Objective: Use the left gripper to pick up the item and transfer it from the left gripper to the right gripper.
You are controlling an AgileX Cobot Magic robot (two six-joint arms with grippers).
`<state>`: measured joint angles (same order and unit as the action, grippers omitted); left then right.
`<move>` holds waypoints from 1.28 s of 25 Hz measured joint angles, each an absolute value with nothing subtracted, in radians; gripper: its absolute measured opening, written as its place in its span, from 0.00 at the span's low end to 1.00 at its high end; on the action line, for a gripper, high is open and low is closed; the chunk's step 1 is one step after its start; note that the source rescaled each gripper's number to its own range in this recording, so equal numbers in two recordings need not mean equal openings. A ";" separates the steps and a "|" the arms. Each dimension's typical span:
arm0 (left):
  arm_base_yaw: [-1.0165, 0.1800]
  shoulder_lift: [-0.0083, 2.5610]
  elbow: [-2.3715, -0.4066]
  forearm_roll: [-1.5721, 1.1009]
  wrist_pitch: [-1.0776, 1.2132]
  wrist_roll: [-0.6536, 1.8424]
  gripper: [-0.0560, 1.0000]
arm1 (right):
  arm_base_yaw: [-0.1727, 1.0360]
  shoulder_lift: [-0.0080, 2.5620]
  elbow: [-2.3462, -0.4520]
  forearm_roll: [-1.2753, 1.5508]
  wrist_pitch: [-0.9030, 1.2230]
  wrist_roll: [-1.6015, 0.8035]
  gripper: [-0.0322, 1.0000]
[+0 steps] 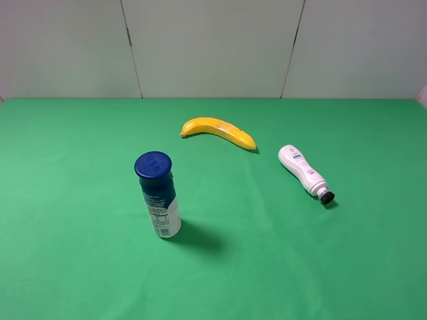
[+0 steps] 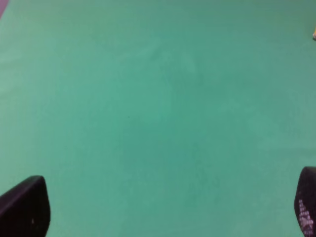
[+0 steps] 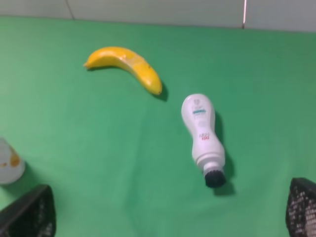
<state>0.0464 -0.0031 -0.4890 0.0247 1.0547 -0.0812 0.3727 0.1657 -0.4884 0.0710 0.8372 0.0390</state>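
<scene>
white bottle (image 1: 301, 167), black cap (image 1: 326, 197)

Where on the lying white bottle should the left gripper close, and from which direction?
Probably from above, across the white bottle's wide body, jaws square to its long axis. It lies flat on the green table, black cap toward the camera; the neck by the cap is narrower, leaving that end free for the handover.

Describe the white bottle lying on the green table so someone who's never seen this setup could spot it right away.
Start from the green table and find the yellow banana near its middle back. Just to the right of the banana's tip and slightly nearer lies the slim white bottle. Unlike the upright blue-capped bottle on the left, it lies on its side and ends in a small black cap.
</scene>
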 joint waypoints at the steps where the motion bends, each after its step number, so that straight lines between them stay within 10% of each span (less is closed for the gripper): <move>1: 0.046 -0.003 -0.489 0.025 1.055 -0.081 1.00 | 0.373 0.166 -0.494 0.077 0.855 0.039 1.00; 24: 0.046 -0.003 -0.489 0.025 1.054 -0.081 1.00 | 0.371 0.162 -0.489 -0.008 1.029 0.036 1.00; 32: 0.046 -0.003 -0.489 0.025 1.054 -0.081 1.00 | 0.143 0.008 -0.489 -0.011 1.028 0.036 1.00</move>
